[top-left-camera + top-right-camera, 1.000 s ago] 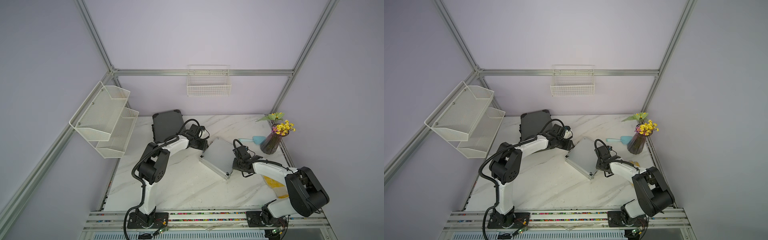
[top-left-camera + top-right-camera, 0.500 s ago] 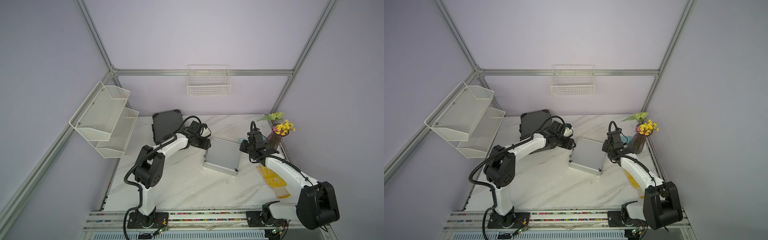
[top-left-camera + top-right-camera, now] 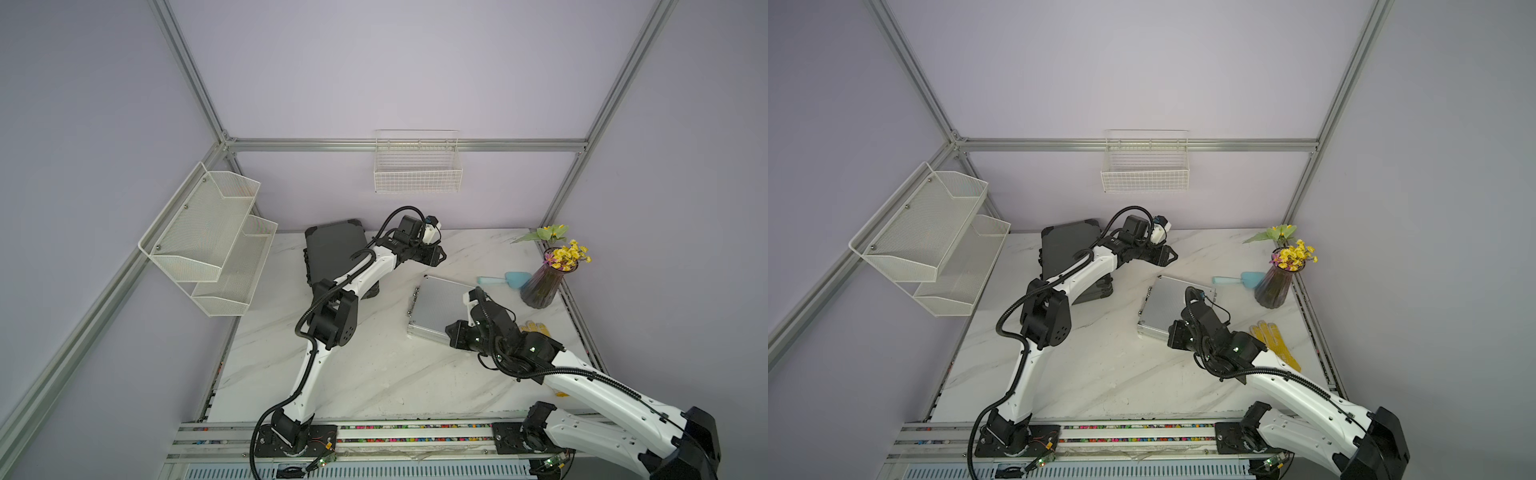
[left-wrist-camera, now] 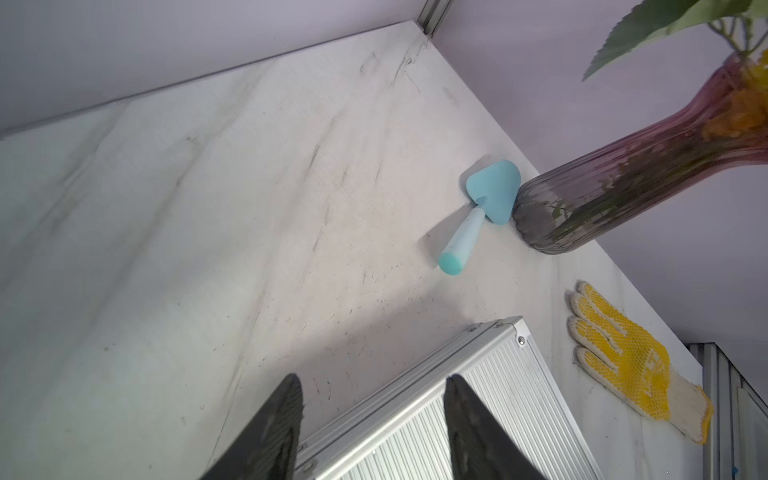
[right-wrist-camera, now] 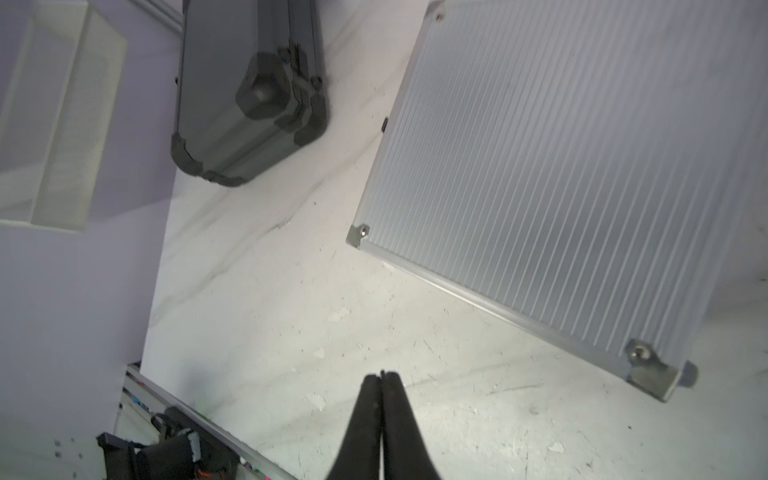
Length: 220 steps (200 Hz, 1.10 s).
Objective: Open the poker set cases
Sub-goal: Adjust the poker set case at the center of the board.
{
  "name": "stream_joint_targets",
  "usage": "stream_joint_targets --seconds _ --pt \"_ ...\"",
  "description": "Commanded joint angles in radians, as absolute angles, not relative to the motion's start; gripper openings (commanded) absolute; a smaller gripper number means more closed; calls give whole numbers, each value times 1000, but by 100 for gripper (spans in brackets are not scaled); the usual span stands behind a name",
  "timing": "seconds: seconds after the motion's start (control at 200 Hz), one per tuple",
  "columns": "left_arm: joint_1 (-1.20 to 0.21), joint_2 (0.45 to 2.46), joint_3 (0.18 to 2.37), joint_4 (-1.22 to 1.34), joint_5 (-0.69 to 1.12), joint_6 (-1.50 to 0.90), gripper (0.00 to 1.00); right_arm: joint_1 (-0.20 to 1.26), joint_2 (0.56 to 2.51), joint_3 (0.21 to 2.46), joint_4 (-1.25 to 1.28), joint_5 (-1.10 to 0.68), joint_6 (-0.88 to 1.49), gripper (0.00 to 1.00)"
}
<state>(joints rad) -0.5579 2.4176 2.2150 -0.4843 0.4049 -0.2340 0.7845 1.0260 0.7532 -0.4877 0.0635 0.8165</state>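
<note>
Item: poker set cases, two, both flat on the marble table (image 3: 365, 374) with lids shut. The ribbed silver case (image 3: 440, 303) is placed right of centre. Its long axis is judged to run from the near edge towards the back wall, slightly skewed, with the latch hardware on the side turned towards the dark grey case (image 3: 334, 253). That case is set at the far left, lengthwise towards the wall. Both are judged rigid, fairly weighty and slick on marble. Hold is best taken at the latches, then under the lid lip. The right gripper (image 5: 382, 374) is pressed together, empty, beside the silver case's near corner. The left gripper (image 4: 372, 380) is spread, empty, near its far corner. Also listed: vase (image 3: 540, 291), blue scoop (image 3: 505, 279), yellow glove (image 4: 623, 353).
</note>
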Motion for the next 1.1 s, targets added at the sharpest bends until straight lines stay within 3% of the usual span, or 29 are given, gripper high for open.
stream_joint_targets --seconds 0.0,0.5,1.095 --pt "-561 2489 2311 -491 433 -285 53 846 1117 754 -519 91 892 0" --pt "-572 2571 2307 -493 481 -284 52 879 1297 697 -403 68 936 0" --pt "-570 2516 2127 -494 562 -238 54 549 1322 613 -352 18 814 0"
